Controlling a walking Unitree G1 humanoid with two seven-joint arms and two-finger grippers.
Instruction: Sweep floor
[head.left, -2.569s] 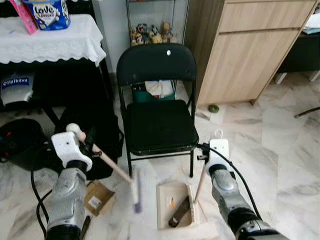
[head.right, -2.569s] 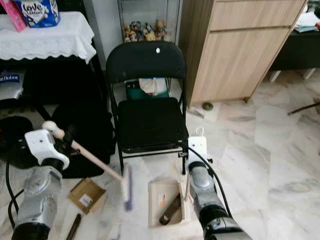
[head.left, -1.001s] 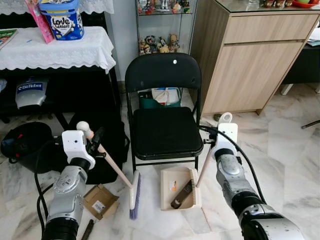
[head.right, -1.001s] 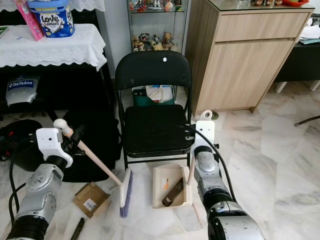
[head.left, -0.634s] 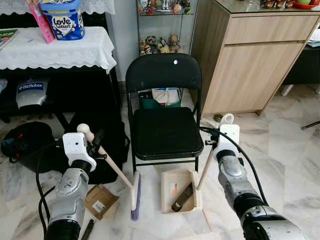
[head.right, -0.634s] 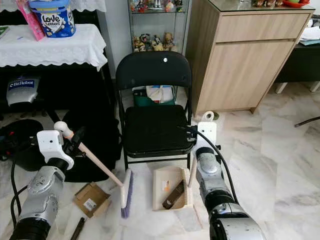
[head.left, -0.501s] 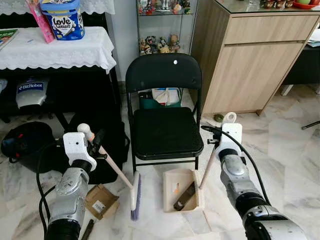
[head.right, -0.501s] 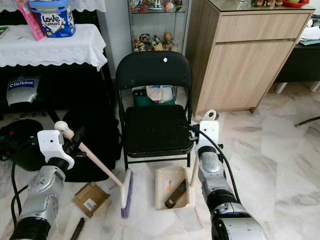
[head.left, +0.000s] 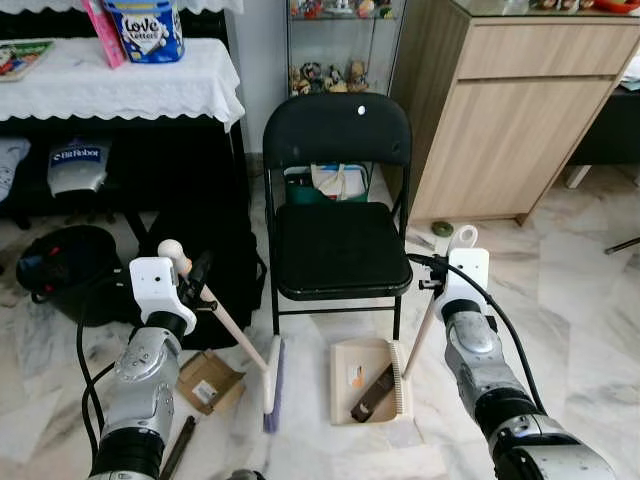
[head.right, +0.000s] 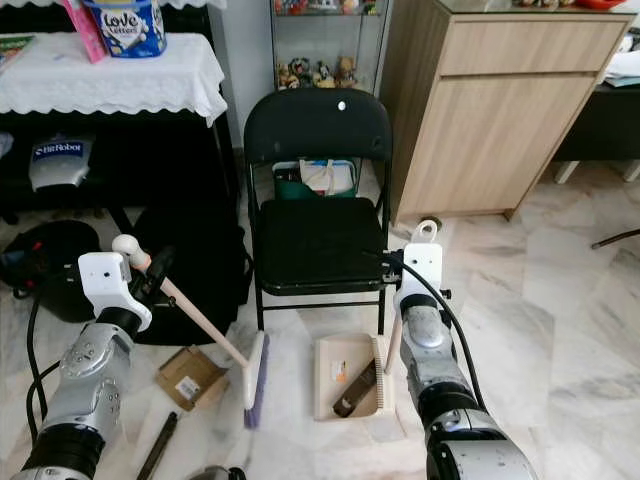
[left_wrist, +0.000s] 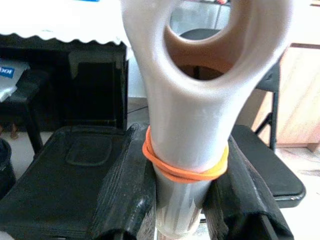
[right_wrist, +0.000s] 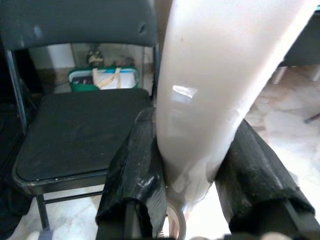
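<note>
**A:** Starting at the robot's left — the left gripper (head.left: 196, 283) is clamping the top of the broom (head.left: 240, 345), its black fingers (left_wrist: 125, 200) pressing tight on either side of the pale handle just under an orange rubber band (left_wrist: 185, 172). The bristle head is resting on the marble floor (head.left: 570, 300) beside a flattened cardboard box (head.left: 208, 380).

**B:** And further right?

**A:** The dustpan (head.left: 365, 385) is lying flat just in front of the black folding chair (head.left: 335, 215), a dark scrap already sitting in it. The right gripper (head.right: 396, 262) is squeezing the dustpan's upright handle the same way — closed hard on it.

**B:** So how should the stroke go?

**A:** I'm judging the broom should be dragging low towards the pan's open edge, short strokes, while the right arm is pinning the pan's lip to the floor — otherwise dirt is slipping underneath.
</note>
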